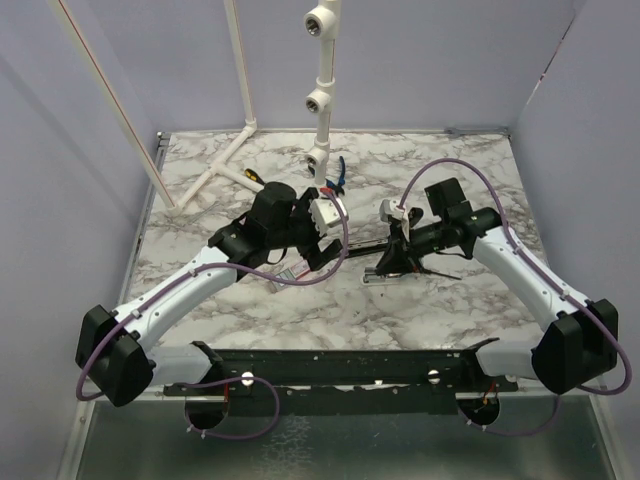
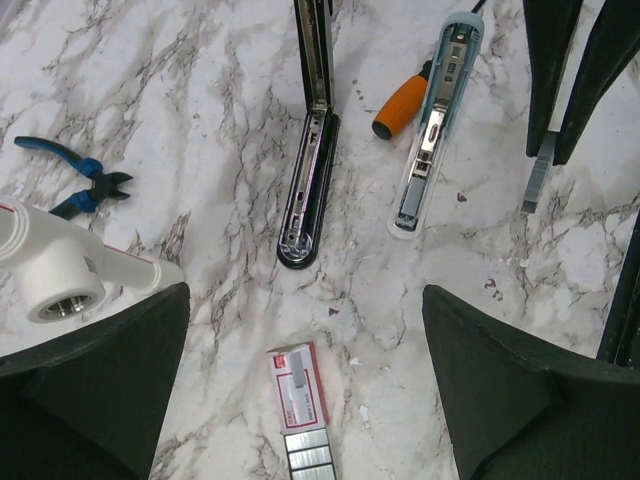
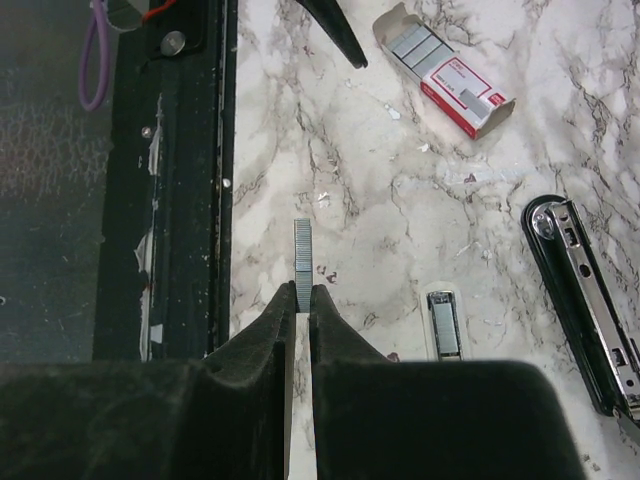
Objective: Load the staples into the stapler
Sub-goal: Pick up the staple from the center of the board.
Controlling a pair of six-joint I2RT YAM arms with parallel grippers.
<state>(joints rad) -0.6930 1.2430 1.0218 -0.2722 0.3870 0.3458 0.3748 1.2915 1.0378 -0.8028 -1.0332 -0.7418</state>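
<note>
The black stapler (image 2: 305, 190) lies open on the marble table, its metal channel facing up and its top arm (image 2: 312, 50) swung back; its end also shows in the right wrist view (image 3: 585, 300). The white and red staple box (image 2: 298, 385) lies open with silvery strips (image 2: 308, 455) sliding out; it also shows in the right wrist view (image 3: 455, 85). My left gripper (image 2: 305, 295) is open and empty above the box. My right gripper (image 3: 303, 290) is shut on one staple strip (image 3: 303, 250), held above the table to the side of the stapler; the strip also shows in the left wrist view (image 2: 537, 180).
A pale teal open stapler and an orange-handled screwdriver (image 2: 400, 105) lie beside the black stapler. Blue pliers (image 2: 80, 175) and a white pipe fitting (image 2: 60, 270) are at the back, near the middle. White pipes (image 1: 320, 90) stand at the back. A black rail (image 3: 170, 200) runs along the near edge.
</note>
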